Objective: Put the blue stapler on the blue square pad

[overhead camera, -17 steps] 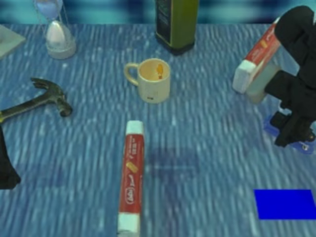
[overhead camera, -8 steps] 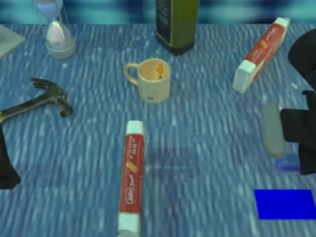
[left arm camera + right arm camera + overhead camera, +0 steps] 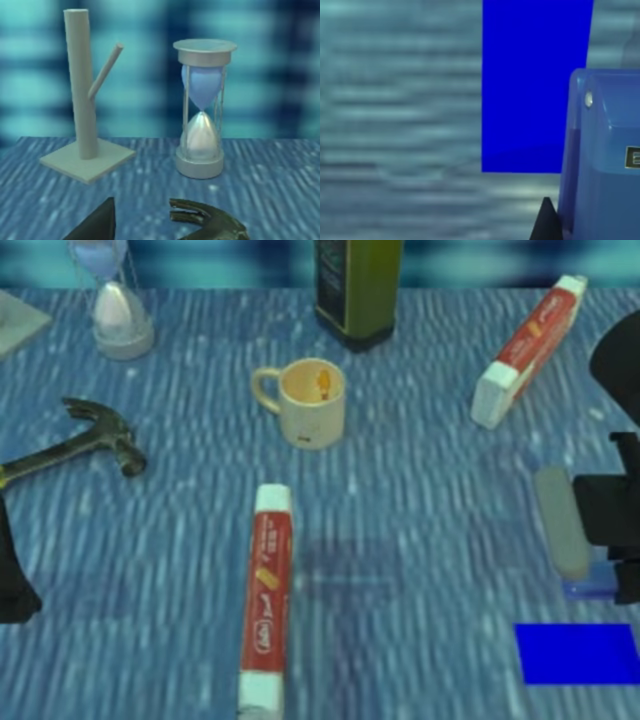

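My right gripper [image 3: 608, 558] is at the table's right edge, shut on the blue stapler [image 3: 586, 586]. The gripper's own greyish oblong piece [image 3: 562, 521] sticks out to its left. The stapler hangs just behind the blue square pad [image 3: 577, 653], apart from it. In the right wrist view the blue stapler [image 3: 605, 160] fills the near side beside one dark fingertip [image 3: 547, 224], with the blue square pad [image 3: 537, 85] beyond it. My left gripper [image 3: 14, 575] is parked at the left edge.
A red-and-white tube [image 3: 266, 602] lies front centre and another [image 3: 527, 347] at the back right. A cream mug [image 3: 306, 400], an olive bottle [image 3: 358, 288], an hourglass [image 3: 118, 300] and a hammer [image 3: 85, 445] stand farther back and left. A grey stand [image 3: 82, 105] is near the hourglass.
My right gripper has carried the stapler from beside the back-right tube toward the table's front, closer to the blue pad. The left arm has not moved.
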